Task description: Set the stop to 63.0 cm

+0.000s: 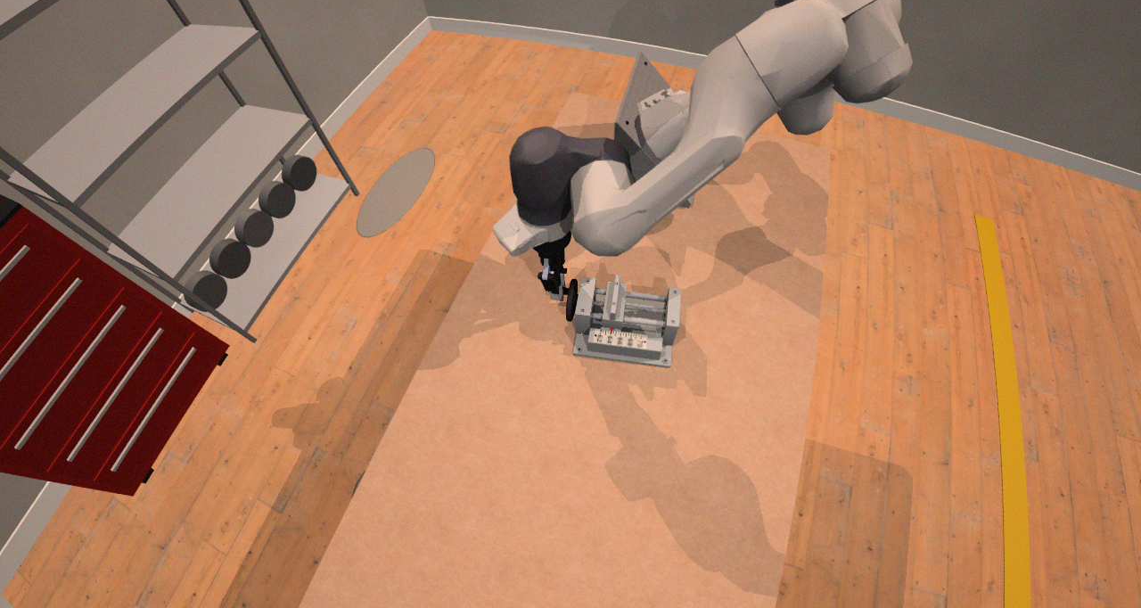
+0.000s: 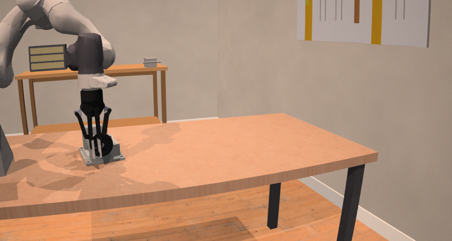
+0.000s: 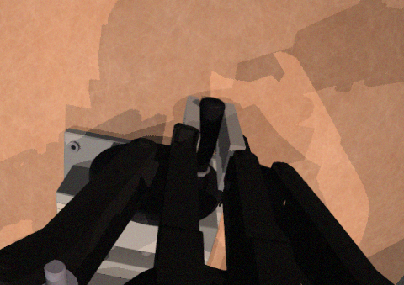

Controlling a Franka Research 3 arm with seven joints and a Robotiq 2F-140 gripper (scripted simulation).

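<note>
My gripper [image 1: 557, 291] [image 2: 96, 151] [image 3: 206, 118] points down and is shut on the black crank handle [image 3: 212, 108] of the handwheel. The handwheel [image 1: 571, 299] [image 2: 109, 144] is a black disc on the left end of the grey stop device [image 1: 674, 317] [image 2: 121, 158], partly hidden by my fingers in the wrist view. In the exterior view the handle is low on the wheel. The stop [image 1: 613, 299] is a grey block on the rods, towards the handwheel end. Its red pointer [image 1: 611, 332] is near the left part of the white scale [image 1: 638, 342]; the exact reading is too small to tell. The scale's marks are hidden in the wrist view.
The device stands on the table [image 1: 510, 477] [image 2: 221, 151]. A grey slanted panel [image 1: 636, 97] stands behind it, beside the arm. A shelf unit [image 1: 207, 137] and a red cabinet [image 1: 103, 357] are at the left. A back bench [image 2: 126, 69] stands by the wall.
</note>
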